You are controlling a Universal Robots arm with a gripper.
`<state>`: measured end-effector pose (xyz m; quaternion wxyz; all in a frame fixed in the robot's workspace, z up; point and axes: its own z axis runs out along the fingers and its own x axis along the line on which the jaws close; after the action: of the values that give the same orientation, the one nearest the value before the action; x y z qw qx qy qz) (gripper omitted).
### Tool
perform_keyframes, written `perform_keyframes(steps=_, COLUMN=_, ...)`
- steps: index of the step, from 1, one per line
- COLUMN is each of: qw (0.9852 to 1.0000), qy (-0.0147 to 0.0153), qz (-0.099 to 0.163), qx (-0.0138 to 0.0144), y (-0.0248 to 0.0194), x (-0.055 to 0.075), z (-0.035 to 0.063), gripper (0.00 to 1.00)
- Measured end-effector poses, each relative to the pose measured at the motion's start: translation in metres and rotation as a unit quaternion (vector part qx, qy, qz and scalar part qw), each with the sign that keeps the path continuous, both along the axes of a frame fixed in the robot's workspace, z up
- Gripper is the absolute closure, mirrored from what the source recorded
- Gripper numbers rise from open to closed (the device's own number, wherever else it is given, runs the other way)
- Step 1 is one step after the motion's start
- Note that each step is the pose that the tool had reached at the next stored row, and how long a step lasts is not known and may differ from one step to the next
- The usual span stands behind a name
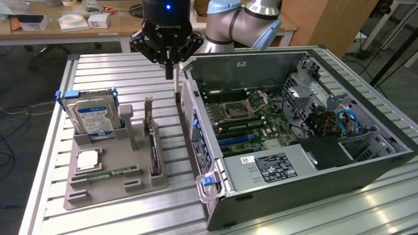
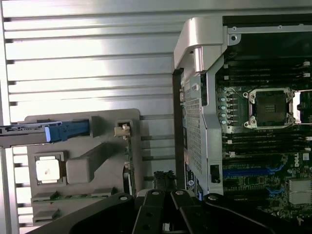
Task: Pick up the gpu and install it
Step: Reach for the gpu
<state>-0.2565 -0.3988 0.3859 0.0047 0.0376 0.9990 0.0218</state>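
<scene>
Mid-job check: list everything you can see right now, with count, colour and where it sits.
table: one, silver, slatted, under everything
holder: one, grey, exterior view's left
gpu: one, dark with silver bracket, on edge in the holder slot nearest the case
hard drive: one, silver, blue-white label, upright in the holder
processor chip: one, silver, flat in the holder
memory stick: one, green, in the holder
computer case: one, dark grey, open, exterior view's right
motherboard: one, dark, inside the case
arm: one, grey and blue
gripper: one, black, shut, above the holder-case gap
</scene>
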Motion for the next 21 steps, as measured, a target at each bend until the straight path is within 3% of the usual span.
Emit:
perform_keyframes(steps=13, qw=1.0000, qy=0.0010, qz=0.000, qx=0.0000, y=0.0000, x=-0.012, z=-0.0007, gripper=0.89)
perform_keyframes(steps=21, qw=1.0000, qy=0.0010, qz=0.000, qx=0.0000, y=0.0000, x=-0.012, z=-0.0007, gripper=0.89)
